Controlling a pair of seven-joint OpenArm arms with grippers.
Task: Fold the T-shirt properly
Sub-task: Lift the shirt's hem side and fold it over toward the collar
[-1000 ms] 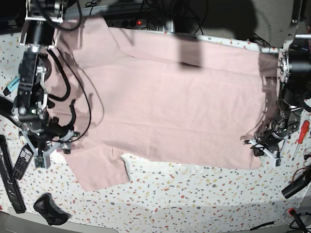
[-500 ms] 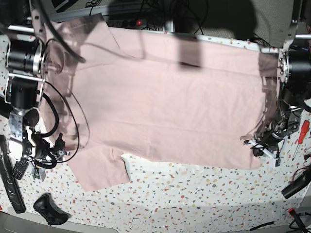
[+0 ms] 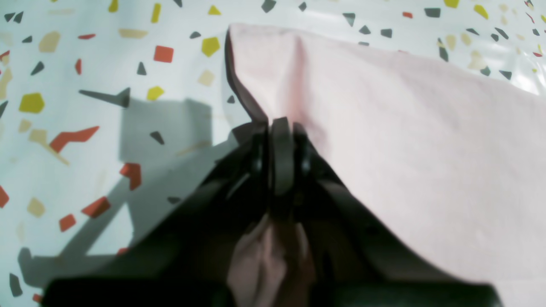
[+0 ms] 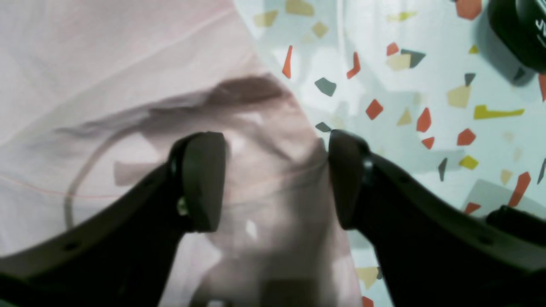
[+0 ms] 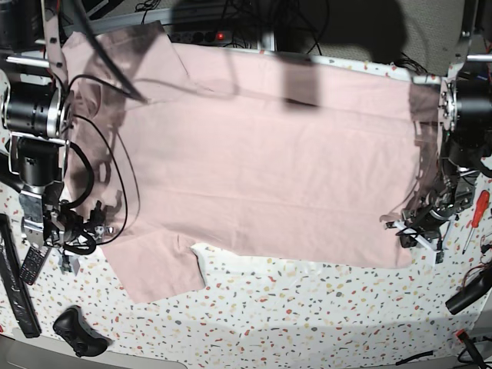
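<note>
The pale pink T-shirt (image 5: pixel 261 161) lies spread flat over the speckled table, plain side up, with one sleeve (image 5: pixel 157 269) toward the front left. My left gripper (image 3: pixel 279 128) is shut on the shirt's corner, and pinched fabric (image 3: pixel 405 128) bunches between its fingers; in the base view this gripper (image 5: pixel 415 234) sits at the shirt's right front corner. My right gripper (image 4: pixel 273 179) is open. Its fingers (image 4: pixel 200 179) straddle the shirt's edge (image 4: pixel 128 64) just above the cloth. In the base view it (image 5: pixel 73 246) is at the shirt's left edge, beside the sleeve.
A phone-like handset (image 5: pixel 32 265), a long black bar (image 5: pixel 15 280) and a black rounded device (image 5: pixel 77 330) lie at the front left. A red screwdriver (image 5: pixel 477 219) lies at the right. A power strip (image 5: pixel 207 34) and cables line the back edge.
The right arm's upper links have swung out toward the table's left edge, and its gripper has settled at the shirt's left edge. Left arm and shirt are unchanged.
</note>
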